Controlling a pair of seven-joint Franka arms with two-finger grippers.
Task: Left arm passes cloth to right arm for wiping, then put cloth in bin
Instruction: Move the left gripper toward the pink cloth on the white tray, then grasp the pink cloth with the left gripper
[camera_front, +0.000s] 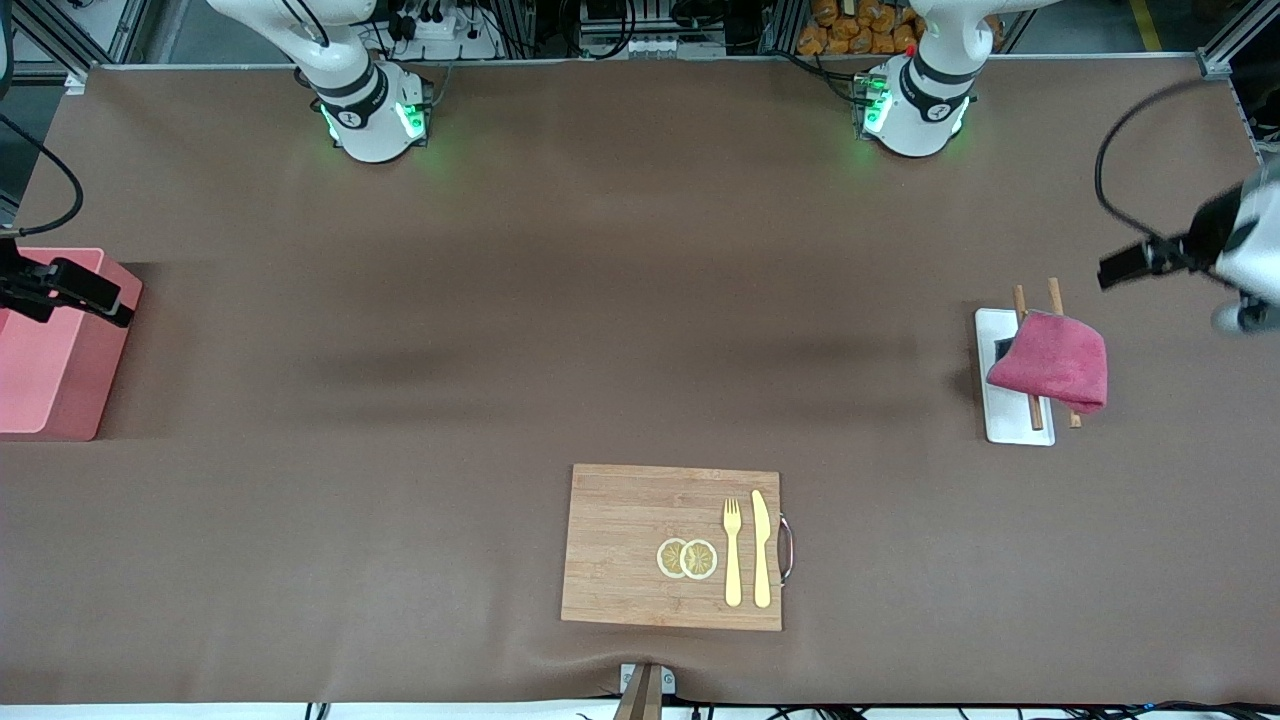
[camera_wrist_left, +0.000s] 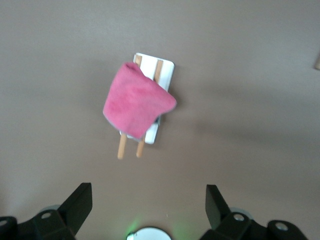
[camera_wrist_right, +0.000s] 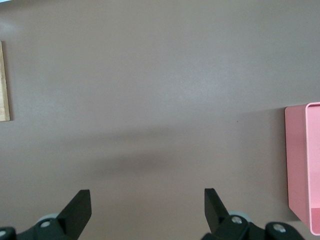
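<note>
The cloth (camera_wrist_left: 137, 102) lies at twelve o'clock from the left tool (camera_wrist_left: 149, 205), fingers apart; the right tool (camera_wrist_right: 147, 210), also apart, waits near the bin (camera_front: 50, 350).

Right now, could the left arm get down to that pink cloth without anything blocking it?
Probably yes. The cloth lies uncovered on top of the chopsticks and the white rest, with bare table around it. The left tool is up in the air, open, beside it, and nothing stands between them.
</note>
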